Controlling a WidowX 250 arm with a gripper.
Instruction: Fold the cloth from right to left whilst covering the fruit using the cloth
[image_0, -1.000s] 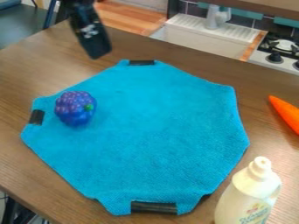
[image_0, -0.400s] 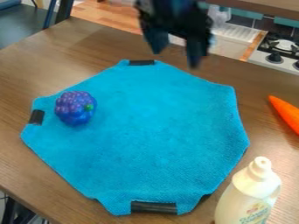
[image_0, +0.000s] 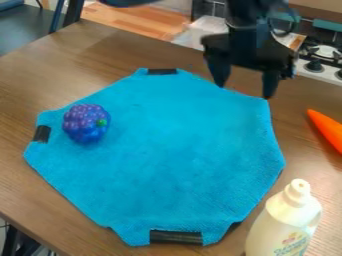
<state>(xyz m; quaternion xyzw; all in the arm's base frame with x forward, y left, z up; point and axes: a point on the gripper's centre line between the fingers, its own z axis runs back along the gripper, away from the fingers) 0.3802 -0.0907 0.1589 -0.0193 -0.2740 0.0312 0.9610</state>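
Far left: the purple fruit rests on the cloth, just inside its left edge and beside the black strip there. Any fold from the right must span nearly the full width of the cloth to cover it.

Center: the cloth lies flat and unfolded on the worktop. Its outline is many-sided, with no marked long axis.

Upper right: the gripper hangs over the cloth's upper right edge, fingers spread wide, nothing between them. Their line slants down to the right, roughly along that edge. Clearance to the fabric cannot be determined. From the gripper, the upper right corner is just below the right fingertip; the bulk of the cloth extends toward the lower left, and the fruit lies well apart to the left. The next move probably calls for lowering onto the corner, closing, then carrying it leftward.

Lower right: the bottle stands upright near the lower right edge. Caution: a low sweep along that side could strike it.

Far right: a strip of worktop separates the cloth's right edge from the carrot, providing room for one finger beyond the edge.
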